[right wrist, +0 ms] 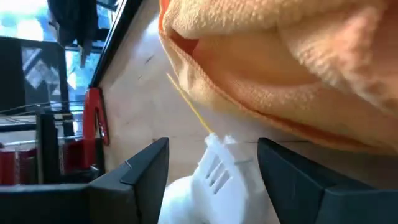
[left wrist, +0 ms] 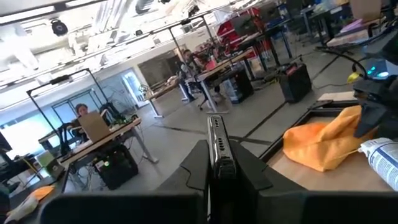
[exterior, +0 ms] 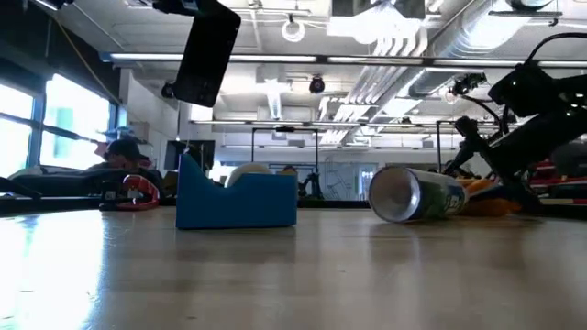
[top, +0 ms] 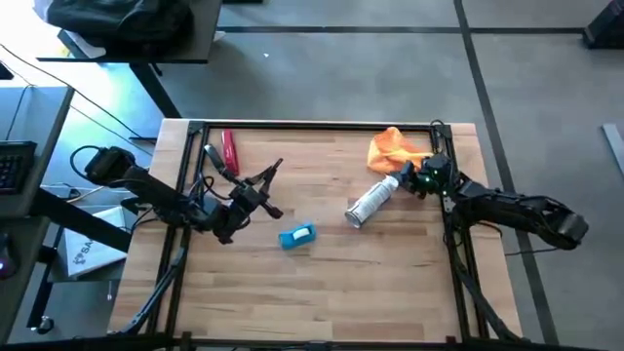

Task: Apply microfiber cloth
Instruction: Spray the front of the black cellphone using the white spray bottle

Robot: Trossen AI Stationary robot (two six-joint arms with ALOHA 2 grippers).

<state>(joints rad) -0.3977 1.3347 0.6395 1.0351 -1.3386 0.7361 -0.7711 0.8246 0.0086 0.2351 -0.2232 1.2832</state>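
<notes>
Desk [top: 331,283]: a pale wooden top edged by a dark frame, carrying every item below.

Arms: the left arm reaches in from the left edge and ends over the left-centre of the desk. Its claw [top: 265,181] is raised off the surface and clamped on a phone [top: 261,178], a thin dark slab that shows edge-on between the fingers in the left wrist view and hangs tilted in the low view [exterior: 207,53]. The right arm reaches in from the right edge, bent low toward the far right corner. Its claw [top: 417,178] is down near the desk, fingers [right wrist: 134,180] spread apart and holding nothing; the white nozzle of the bottle [right wrist: 214,186] sits in the gap between them, and the cloth lies just beyond.

Cloth [top: 394,149]: bright orange, soft and nappy, bunched into thick rounded folds in the far right corner of the desk, just beside the frame. Its near edge touches or overlaps the nozzle end of the bottle; which one cannot be told. In the right wrist view [right wrist: 280,68] a folded lip curls over above the nozzle.

Bottle [top: 371,202]: a white spray bottle lying on its side, right of centre, base toward the desk's middle.

Red tool [top: 230,151]: a slim red object lying near the far left edge.

Blue block [top: 297,236]: small, near the centre, standing free of the rest.
</notes>
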